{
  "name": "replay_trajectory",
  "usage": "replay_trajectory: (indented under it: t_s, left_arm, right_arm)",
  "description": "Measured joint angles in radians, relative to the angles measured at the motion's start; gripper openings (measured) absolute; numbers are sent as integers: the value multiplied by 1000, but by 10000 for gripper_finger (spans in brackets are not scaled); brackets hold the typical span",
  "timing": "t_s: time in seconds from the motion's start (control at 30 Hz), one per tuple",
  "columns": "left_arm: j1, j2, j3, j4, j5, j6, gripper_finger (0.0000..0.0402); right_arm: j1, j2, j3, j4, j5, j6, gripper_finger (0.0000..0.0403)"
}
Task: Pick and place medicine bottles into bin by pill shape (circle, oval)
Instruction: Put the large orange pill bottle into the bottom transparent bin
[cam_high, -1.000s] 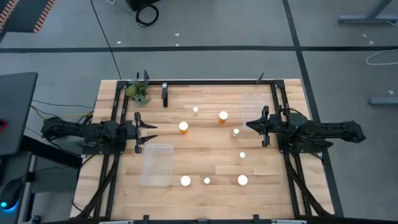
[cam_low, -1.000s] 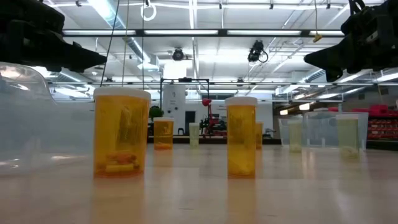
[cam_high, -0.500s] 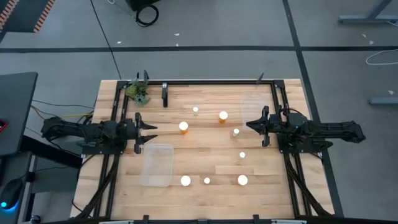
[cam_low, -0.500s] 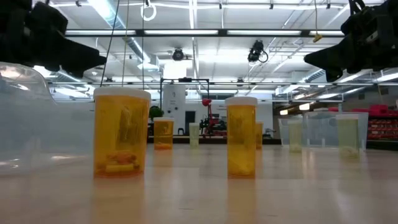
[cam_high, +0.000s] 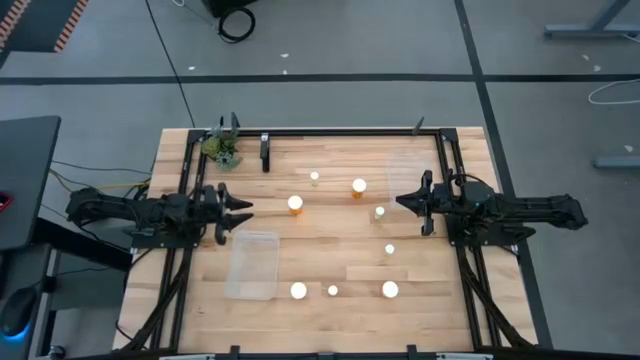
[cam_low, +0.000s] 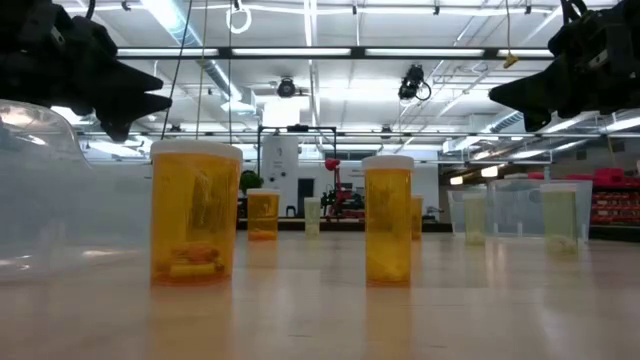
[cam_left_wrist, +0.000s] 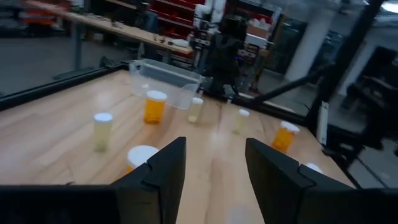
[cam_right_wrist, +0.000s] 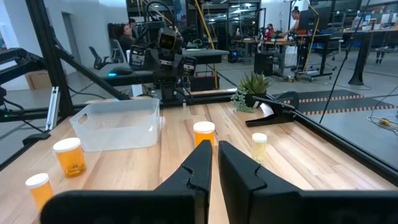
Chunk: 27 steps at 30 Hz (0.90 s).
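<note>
Several small amber medicine bottles with white caps stand across the table, among them one (cam_high: 295, 204) just ahead of my left gripper (cam_high: 243, 213), one (cam_high: 359, 186) farther back and three (cam_high: 298, 291) along the front. My left gripper (cam_left_wrist: 214, 142) is open with nothing between its fingers; a white cap (cam_left_wrist: 143, 154) shows just past one finger. My right gripper (cam_high: 402, 203) hovers shut and empty at the right, near a pale bottle (cam_high: 380, 212). In its wrist view the right gripper (cam_right_wrist: 215, 147) faces an orange bottle (cam_right_wrist: 204, 133). Both grippers hang above the table in the low view.
One clear plastic bin (cam_high: 252, 264) lies at the front left, another (cam_high: 410, 165) at the back right. A small green plant (cam_high: 222, 148) sits at the back left corner. A black frame (cam_high: 340, 131) rims the table. People sit in the room beyond.
My left gripper has turned in place. The right arm and the bottles have not moved.
</note>
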Motion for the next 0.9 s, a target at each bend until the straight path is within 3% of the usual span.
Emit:
replay_trajectory:
  t_s: [0.13, 0.33, 0.73, 0.9]
  left_arm:
    - [0, 0, 0, 0, -16, -15, 174]
    - [0, 0, 0, 27, -18, 80, 172]
    - [1, 0, 0, 453, -26, 389, 172]
    - [28, 28, 0, 466, -25, 305, 172]
  right_arm:
    - [0, 0, 0, 0, 0, 0, 37]
    - [0, 0, 0, 0, 0, 0, 37]
    - [0, 0, 0, 0, 0, 0, 37]
    - [0, 0, 0, 0, 0, 0, 37]
